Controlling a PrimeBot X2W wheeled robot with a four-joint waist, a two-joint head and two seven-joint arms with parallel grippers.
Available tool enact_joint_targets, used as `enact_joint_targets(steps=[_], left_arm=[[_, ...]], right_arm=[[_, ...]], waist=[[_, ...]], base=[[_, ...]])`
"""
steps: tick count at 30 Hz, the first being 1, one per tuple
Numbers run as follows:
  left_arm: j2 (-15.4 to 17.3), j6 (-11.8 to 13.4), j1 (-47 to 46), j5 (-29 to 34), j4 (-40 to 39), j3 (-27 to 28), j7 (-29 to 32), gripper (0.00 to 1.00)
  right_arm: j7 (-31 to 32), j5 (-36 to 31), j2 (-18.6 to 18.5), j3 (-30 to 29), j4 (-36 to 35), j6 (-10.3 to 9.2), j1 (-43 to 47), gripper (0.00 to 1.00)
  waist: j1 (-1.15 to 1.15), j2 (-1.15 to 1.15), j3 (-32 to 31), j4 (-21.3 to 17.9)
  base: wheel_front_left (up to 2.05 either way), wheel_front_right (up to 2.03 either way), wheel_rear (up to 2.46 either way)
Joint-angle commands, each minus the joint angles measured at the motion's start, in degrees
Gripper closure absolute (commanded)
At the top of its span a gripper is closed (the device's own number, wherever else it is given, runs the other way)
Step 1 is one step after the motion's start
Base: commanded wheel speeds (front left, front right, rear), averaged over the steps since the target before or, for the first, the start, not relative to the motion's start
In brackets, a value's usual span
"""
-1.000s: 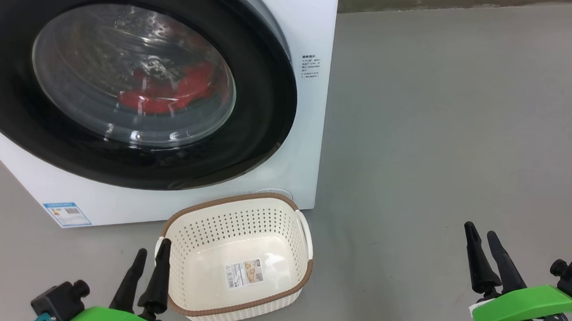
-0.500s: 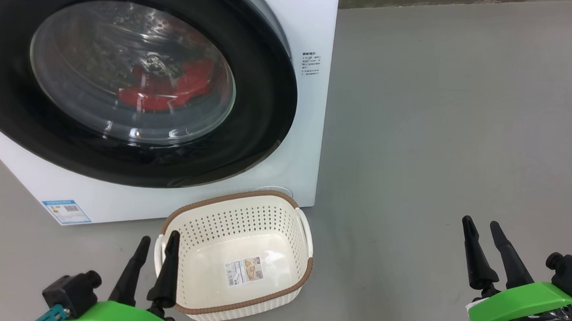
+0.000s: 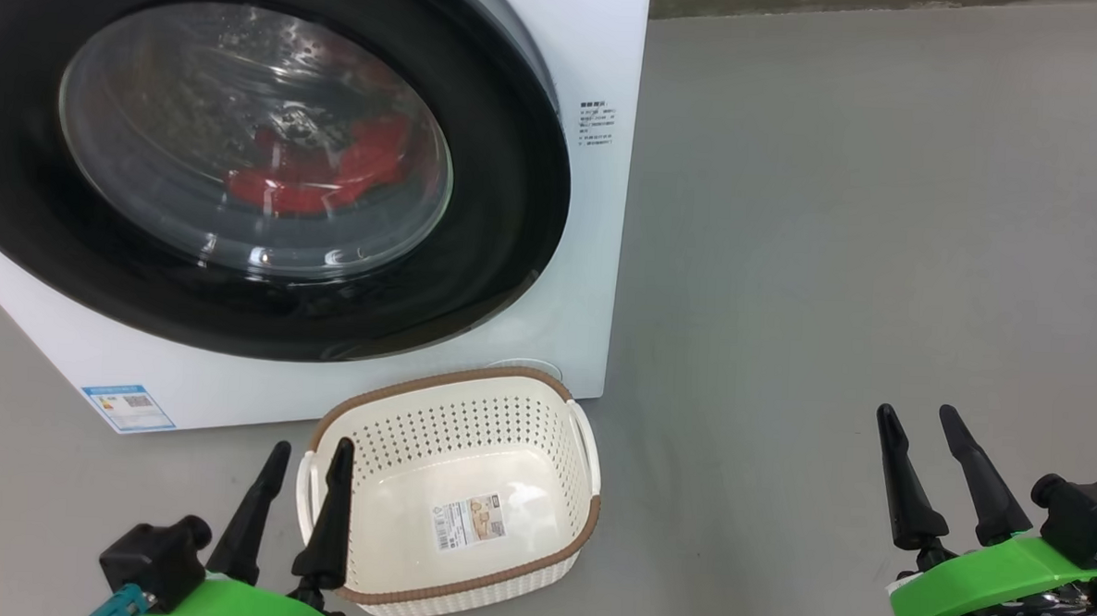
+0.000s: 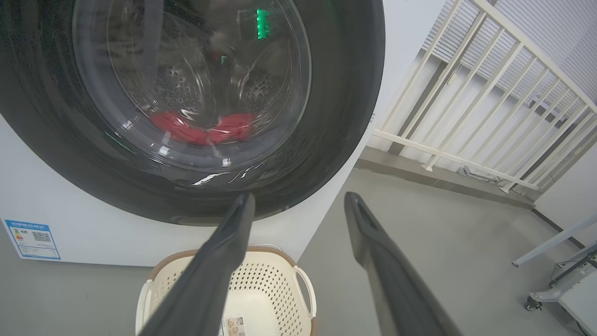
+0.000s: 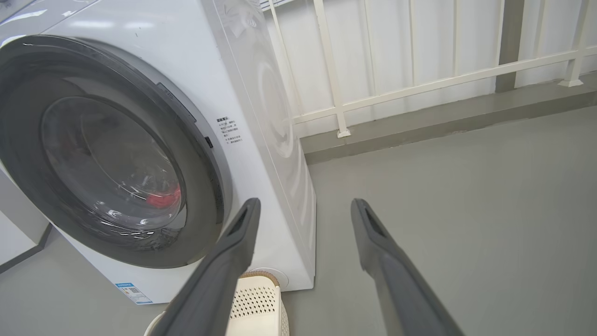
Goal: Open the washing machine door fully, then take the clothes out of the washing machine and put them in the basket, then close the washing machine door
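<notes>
The washing machine [image 3: 606, 61], cut off at the top and left, stands on the floor [image 3: 839, 219], its door [image 3: 507, 204] covering the opening. The basket [image 3: 471, 377] sits just before it. The clothes [image 3: 332, 174] lie inside, blurred behind the glass, well beyond both jaws. The left jaws gape at the basket's near-left corner. The right jaws gape well off to the right.

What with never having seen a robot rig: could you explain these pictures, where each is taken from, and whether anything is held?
It is a wheeled robot with two arms, each ending in a two-fingered gripper. The head view looks down from its head: the left gripper at lower left, the right gripper at lower right, both open, holding nothing. The other two pictures come from wrist cameras looking along each gripper's fingers. On the grey floor stands a white washing machine; its black-rimmed door looks shut, with red clothes behind the glass. Before it sits a cream basket holding just a sticker label.
</notes>
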Motion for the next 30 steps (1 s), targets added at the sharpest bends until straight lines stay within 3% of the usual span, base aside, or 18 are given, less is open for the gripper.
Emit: enact_joint_targets(steps=[1, 26, 30], left_arm=[[0.8, 0.0, -2.8, 2.0, -1.8, 1.1, -1.0, 0.00], [1.0, -0.1, -3.7, 17.3, -1.7, -0.4, -5.2, 0.00], [1.0, 0.0, -3.8, 17.1, -1.9, -0.2, -5.2, 0.00]], right_arm=[[-1.0, -2.1, -1.2, 1.3, -1.9, 0.02, -2.1, 0.00], [-5.2, -17.6, -2.6, 3.0, -3.4, 0.02, -1.5, 0.00], [-5.3, -17.7, -2.5, 3.0, -3.4, 0.02, -1.7, 0.00]], waist=[[0.00, 0.00, -0.1, 0.0], [0.00, 0.00, -0.3, 0.5], [0.00, 0.00, -0.2, 0.4]], base=[[0.00, 0.00, 0.00], [0.00, 0.00, 0.00], [0.00, 0.00, 0.00]])
